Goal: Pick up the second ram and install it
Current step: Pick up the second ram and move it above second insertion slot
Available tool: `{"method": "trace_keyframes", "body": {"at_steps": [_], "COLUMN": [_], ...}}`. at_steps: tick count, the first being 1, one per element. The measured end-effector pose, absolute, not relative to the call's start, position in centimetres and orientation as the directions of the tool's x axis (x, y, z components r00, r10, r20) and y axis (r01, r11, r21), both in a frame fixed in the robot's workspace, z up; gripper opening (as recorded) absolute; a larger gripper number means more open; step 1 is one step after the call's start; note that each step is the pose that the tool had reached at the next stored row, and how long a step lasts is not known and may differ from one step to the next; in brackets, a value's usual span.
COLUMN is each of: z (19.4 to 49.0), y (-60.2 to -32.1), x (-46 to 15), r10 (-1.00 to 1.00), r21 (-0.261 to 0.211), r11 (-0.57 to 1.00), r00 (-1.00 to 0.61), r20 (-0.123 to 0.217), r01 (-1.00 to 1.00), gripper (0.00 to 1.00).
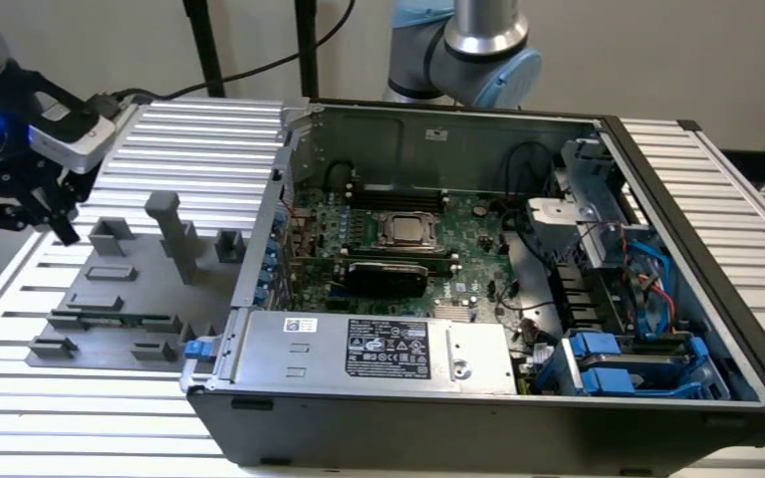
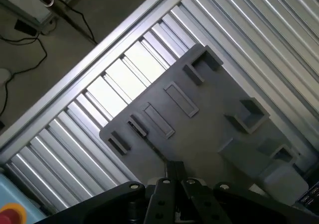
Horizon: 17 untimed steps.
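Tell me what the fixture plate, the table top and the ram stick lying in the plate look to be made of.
Fixture plate: matte grey plastic, probably printed or moulded; it looks dull and uniform, with no glints.
Table top: bare metal, likely extruded aluminium; the ribbed slats throw bright reflections.
Ram stick: green circuit board with dark chips, as far as can be made out.

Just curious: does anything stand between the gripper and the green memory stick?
Nothing visible blocks it. The gripper hangs at the far edge of the grey fixture plate; the second ram lies on that plate nearer the camera, with only low grey blocks between.
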<state>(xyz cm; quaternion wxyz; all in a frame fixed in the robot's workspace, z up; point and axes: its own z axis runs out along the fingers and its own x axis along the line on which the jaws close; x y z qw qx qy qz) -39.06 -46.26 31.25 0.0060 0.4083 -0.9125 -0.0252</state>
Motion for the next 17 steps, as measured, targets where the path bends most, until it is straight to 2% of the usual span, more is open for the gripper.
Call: {"method": "trace_keyframes", "body": {"at_steps": [17], "z": [29.8], "y": [-46.3], "x": [-39.1], "r10": [-0.913], "r21": [0.051], "r11": [0.406], "r00": [-0.407], "r20": [-0.010], "r01": [-0.912], "gripper": [0.11]}}
